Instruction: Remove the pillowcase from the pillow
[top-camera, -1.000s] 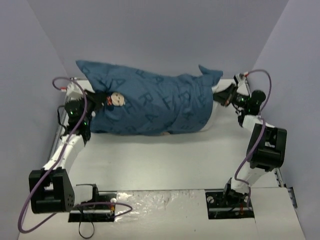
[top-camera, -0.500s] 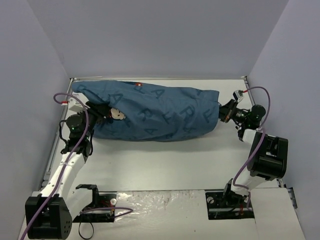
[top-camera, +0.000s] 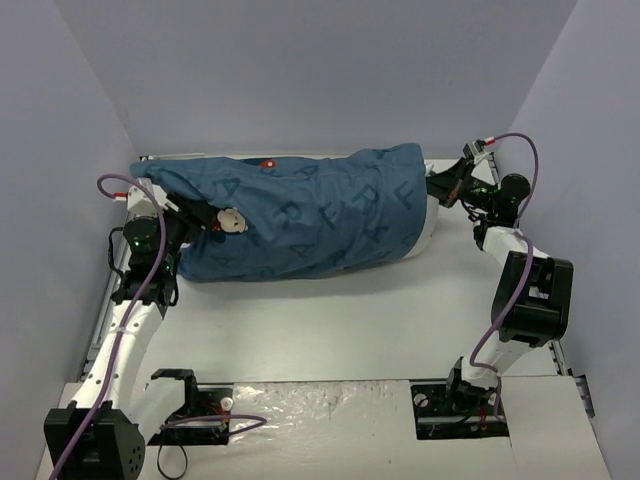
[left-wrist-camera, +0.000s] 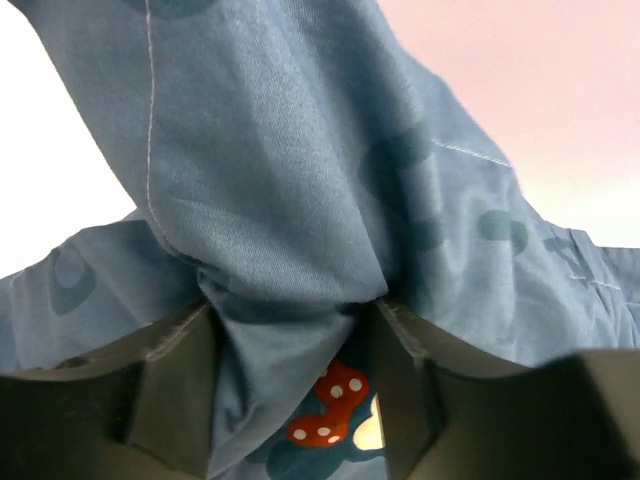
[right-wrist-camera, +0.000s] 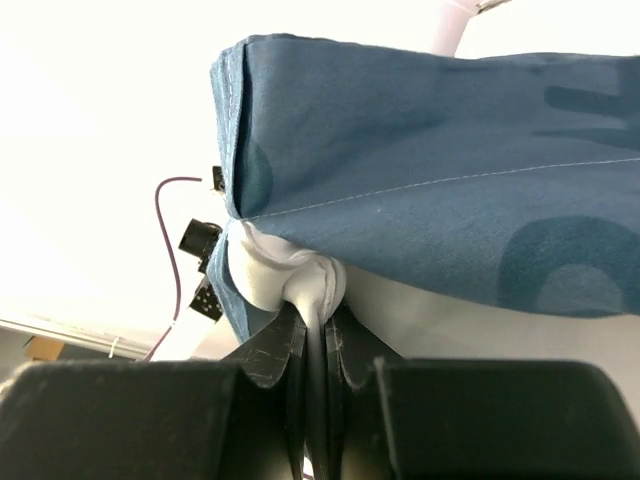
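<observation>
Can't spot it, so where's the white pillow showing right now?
Right wrist view: the pillow pokes out under the pillowcase hem, pinched in the right gripper.

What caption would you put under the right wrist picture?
Right tool pinching the pillow just under the pillowcase edge.

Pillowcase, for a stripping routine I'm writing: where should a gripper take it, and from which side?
Pinch a bunched fold of the pillowcase at its closed left end, from the left; its open hem faces right, where the pillow shows white.

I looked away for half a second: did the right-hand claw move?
Yes. The right claw, pinching the pillow, went up a little.
</observation>
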